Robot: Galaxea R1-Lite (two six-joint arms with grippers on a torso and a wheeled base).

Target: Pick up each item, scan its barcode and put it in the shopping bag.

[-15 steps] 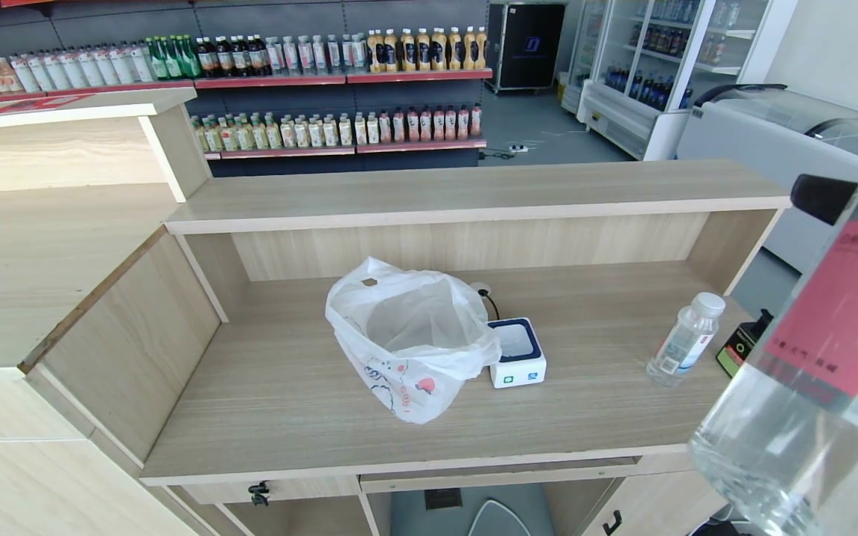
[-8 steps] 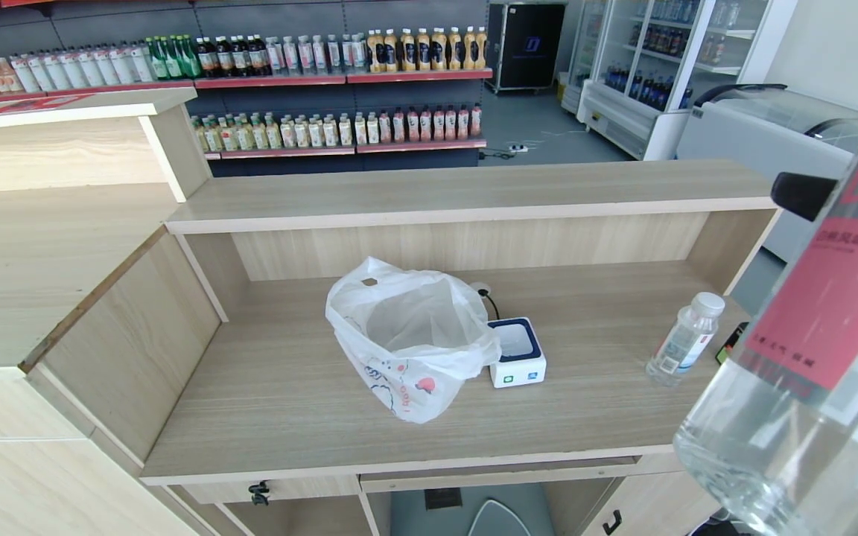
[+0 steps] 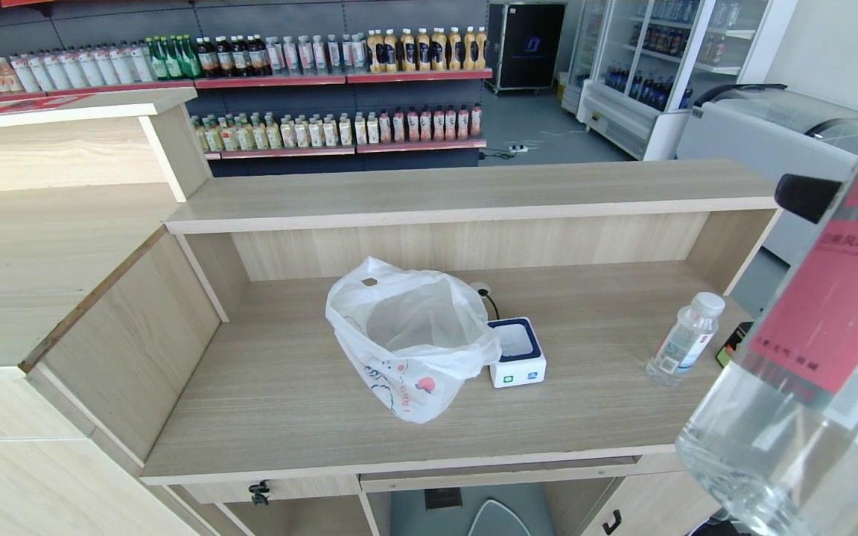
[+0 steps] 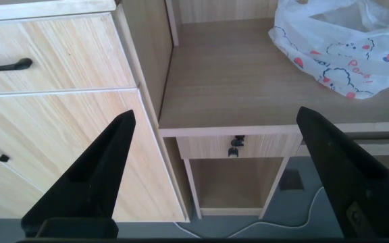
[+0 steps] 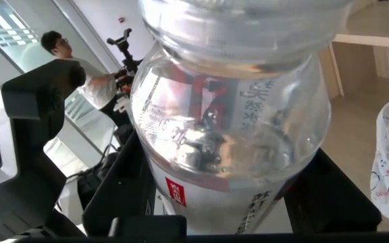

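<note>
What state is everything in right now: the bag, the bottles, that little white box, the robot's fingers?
Shopping bag: standing on the counter, mouth open, nothing seen inside.
Scanner: flat on the counter beside the bag; on or off, cannot tell.
Small bottle: upright, capped, on the counter.
Big bottle: lifted, tilted, clear liquid inside.
Right fingers: shut on the big bottle.
Left fingers: open, holding nothing.

L gripper (image 4: 218, 179): both black fingers (image 4: 90, 175) spread wide apart, wrist aimed fwd & down. R gripper (image 5: 201, 169): clamped on clear bottle (image 3: 824, 350), fingers on either side of its body. R arm held up close to head cam, far right of frame; one black fingertip (image 3: 809, 197) pokes out upper right, bottle tilted.
</note>
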